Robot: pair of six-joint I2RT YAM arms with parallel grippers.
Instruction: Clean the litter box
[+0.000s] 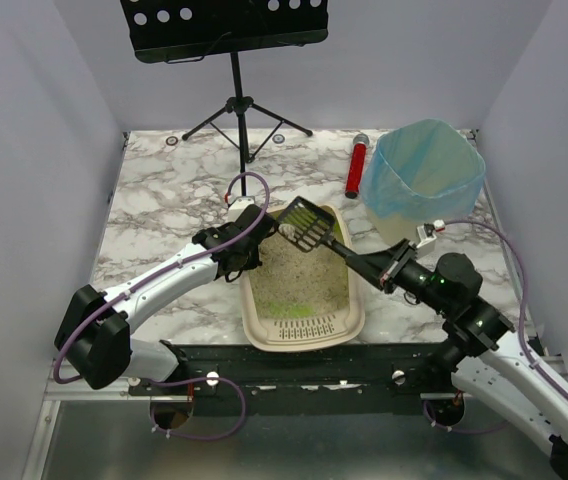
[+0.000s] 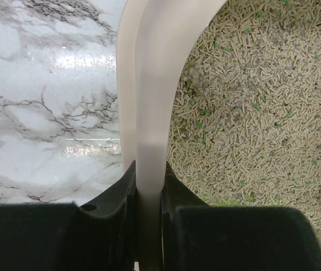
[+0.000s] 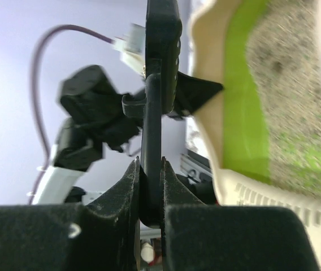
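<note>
Fingers (image 2: 107, 195) of the left gripper (image 2: 149, 186) clench on the rim of the litter box (image 2: 149, 84), one pad outside the wall, one inside. Right gripper (image 3: 151, 180) clamped tight on the handle of the black scoop (image 1: 307, 224); handle runs straight up between the jaws in the wrist view.

Litter box sits at lower centre of the overhead frame, just beyond the arm bases, slotted grille end nearest. Left arm pins its left rim toward the far end.

Scoop head hangs lifted above the far end of the box, clear of the granules (image 2: 251, 101). A whitish clump of litter rides on it.

Progress, as judged: mid-job. Greyish patches show among the pellets near the left wall, so sifting looks unfinished. Carry to the bin (image 1: 434, 190) not yet made; the bin stands at upper right, apart from the box, blue liner open. Its contents are not visible.

Red cylinder (image 1: 357, 167) lies just left of the bin.

Table (image 1: 164, 200): white marble pattern with grey veins, glossy, throwing glare. Black music stand (image 1: 224, 30) on a tripod at top centre. Pale lavender walls close in on three sides.
</note>
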